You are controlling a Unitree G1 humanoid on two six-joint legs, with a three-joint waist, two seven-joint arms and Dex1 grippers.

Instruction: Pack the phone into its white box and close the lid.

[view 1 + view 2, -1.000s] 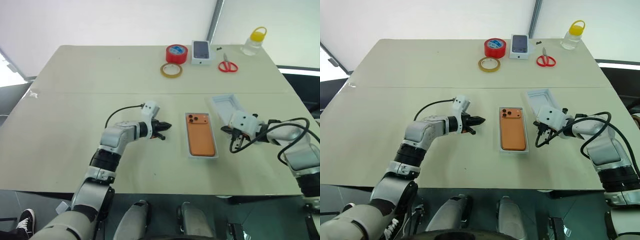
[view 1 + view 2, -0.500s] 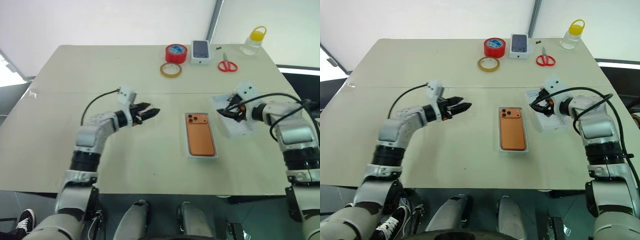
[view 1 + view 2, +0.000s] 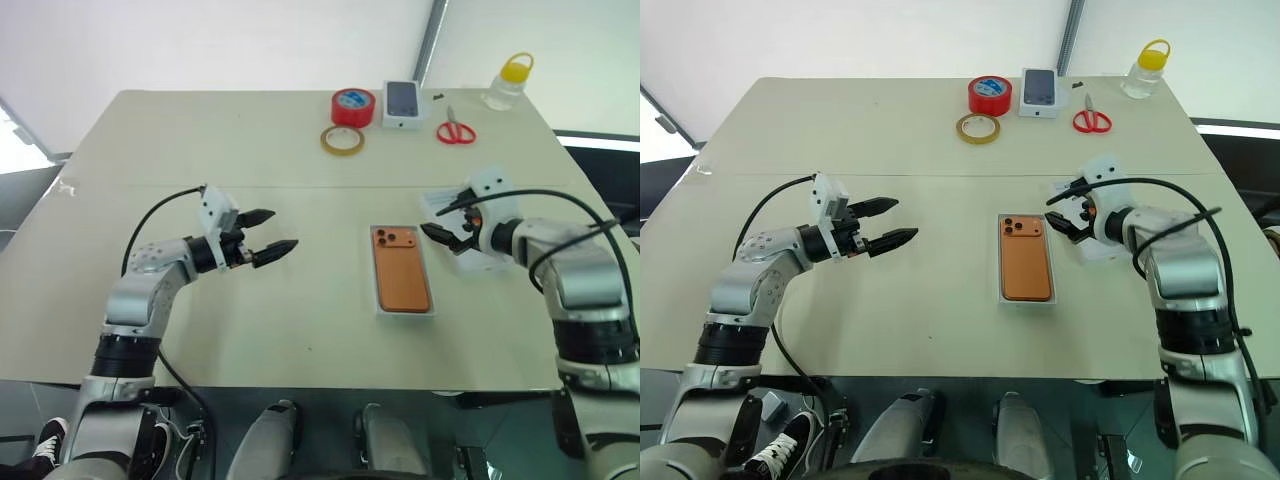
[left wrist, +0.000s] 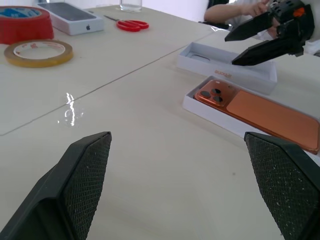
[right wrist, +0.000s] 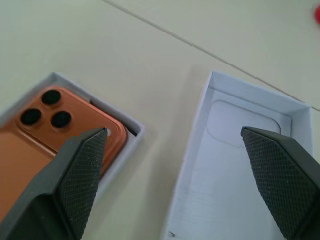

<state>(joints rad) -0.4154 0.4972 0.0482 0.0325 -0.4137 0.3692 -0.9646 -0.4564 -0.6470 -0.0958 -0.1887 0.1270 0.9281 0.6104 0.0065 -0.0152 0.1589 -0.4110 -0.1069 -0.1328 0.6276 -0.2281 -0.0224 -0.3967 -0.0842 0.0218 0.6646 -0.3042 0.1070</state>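
step in hand: phone (image 3: 401,271) already in white box (image 3: 403,305), lens cluster toward far edge, back up, near tabletop's front edge. lid (image 5: 240,170) open side up, just right of box, all-white inside. right gripper (image 3: 447,222) spread wide over lid, holding nothing; left gripper (image 3: 268,233) spread, empty, well apart. next: grasp lid, invert, seat squarely over box.

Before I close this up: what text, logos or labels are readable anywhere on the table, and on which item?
Apple logo mark, no words: side of the white box with a printed phone picture.
Small orange print: outer wall of the all-white cardboard lid, too blurred to read.
Blue label: top of the red tape roll, too small to read.
Orange phone, yellow tape ring, red scissors: nothing legible.
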